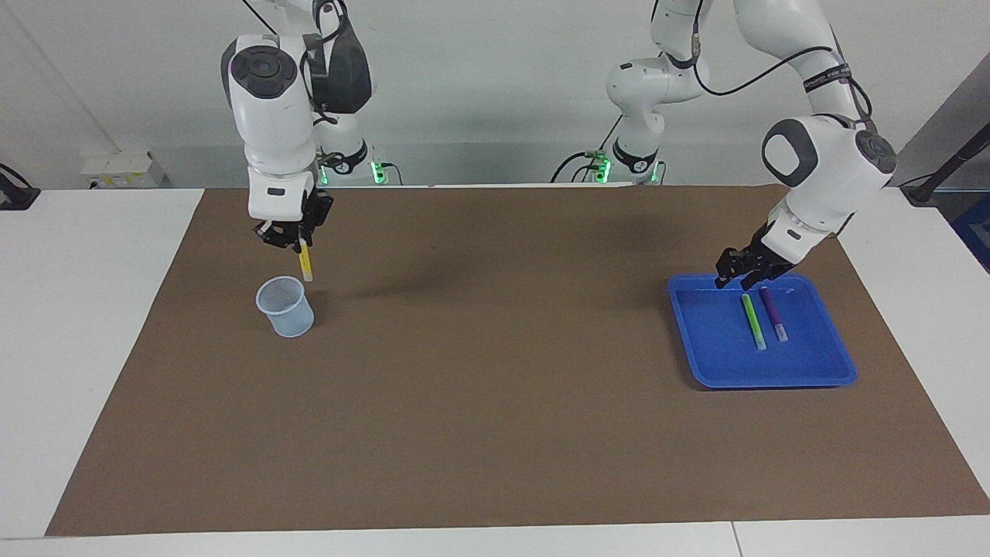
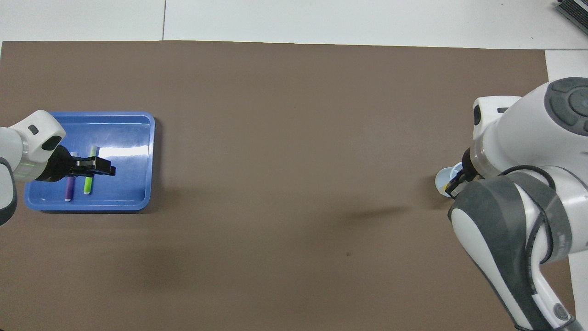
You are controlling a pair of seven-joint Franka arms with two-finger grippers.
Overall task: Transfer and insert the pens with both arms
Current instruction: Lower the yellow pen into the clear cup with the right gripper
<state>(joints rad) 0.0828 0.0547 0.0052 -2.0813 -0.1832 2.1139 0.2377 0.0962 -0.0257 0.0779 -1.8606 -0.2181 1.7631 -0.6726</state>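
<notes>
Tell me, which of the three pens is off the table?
The yellow pen: the right gripper holds it above the cup, while green and purple lie in the tray.

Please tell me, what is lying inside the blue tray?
Inside the blue tray lie two pens side by side, the green pen and the purple pen. The left gripper is over their middles, covering part of both in the overhead view.

- One camera sits high across the surface point(image 1: 495, 433) and looks back at me.
- One looks steeply down from above me.
- Both see the brown surface point(image 2: 294, 138).
</notes>
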